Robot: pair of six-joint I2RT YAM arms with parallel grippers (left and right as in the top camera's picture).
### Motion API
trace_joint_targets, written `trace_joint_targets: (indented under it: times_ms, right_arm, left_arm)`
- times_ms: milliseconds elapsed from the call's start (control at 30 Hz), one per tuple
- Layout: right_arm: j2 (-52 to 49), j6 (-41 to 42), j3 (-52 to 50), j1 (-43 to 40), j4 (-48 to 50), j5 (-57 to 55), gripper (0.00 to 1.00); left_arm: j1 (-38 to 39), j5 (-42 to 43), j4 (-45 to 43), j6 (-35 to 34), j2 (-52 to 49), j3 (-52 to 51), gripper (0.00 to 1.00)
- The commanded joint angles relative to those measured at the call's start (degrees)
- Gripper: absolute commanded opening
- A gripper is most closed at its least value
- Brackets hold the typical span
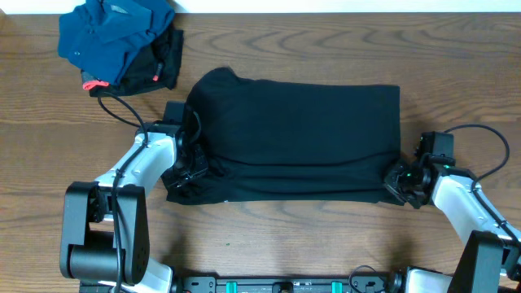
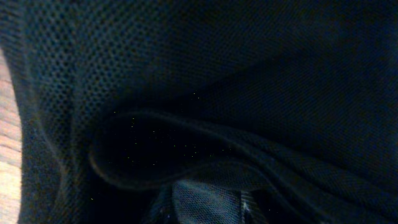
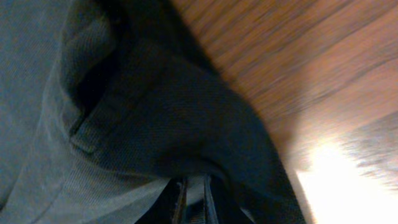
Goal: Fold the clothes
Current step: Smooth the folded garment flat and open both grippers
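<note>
Black garment [image 1: 301, 138] spread wide across the middle of the tabletop [image 1: 293, 244], lying as a long rectangle. Left gripper [image 1: 186, 175] at its near left corner, buried in dark mesh cloth; partly closed. Right gripper [image 1: 400, 181] at the near right corner, pinched together on the hem. Far left, well apart, a heap of blue and black clothes [image 1: 122, 45]; small red tag [image 1: 94, 84] at its near edge, too small to read.

**Black garment spread mid-table, blue heap in far-left corner**

You have a black mesh-knit garment [image 1: 301, 138] lying spread as a wide rectangle across the middle of the tabletop. Its left end is humped and its near-left edge is rumpled. In the far-left corner, a crumpled blue cloth garment [image 1: 114, 37] sits heaped on a darker piece of clothing [image 1: 167, 61].
</note>
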State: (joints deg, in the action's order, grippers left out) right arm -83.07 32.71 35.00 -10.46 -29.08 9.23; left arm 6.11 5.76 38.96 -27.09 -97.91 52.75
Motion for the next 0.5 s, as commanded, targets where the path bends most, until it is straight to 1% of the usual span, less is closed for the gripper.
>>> trace_joint_targets:
  times_ms: [0, 100, 233, 367, 467]
  right_arm:
    - [-0.52, -2.54, 0.81, -2.08, -1.09, -6.86, 0.11]
    - [-0.52, -4.17, 3.02, -2.05, -2.99, -6.91, 0.11]
    - [-0.52, -5.64, 7.85, -2.05, -7.76, -6.95, 0.10]
    - [-0.52, -6.08, 13.11, -1.88, -13.20, -8.37, 0.12]
    - [-0.52, -7.30, 15.96, -1.77, -15.56, -6.71, 0.14]
  left_arm:
    - [-0.50, -2.40, 1.33, -2.47, -1.66, -1.92, 0.37]
    - [0.00, -1.64, 2.12, -4.33, -1.29, -1.92, 0.37]
    - [2.62, 0.52, 4.02, -6.71, 1.03, -1.92, 0.37]
    - [7.41, 0.87, 4.74, -9.77, 6.27, -1.90, 0.37]
    - [11.17, -0.50, 4.44, -12.68, 11.67, -1.90, 0.37]
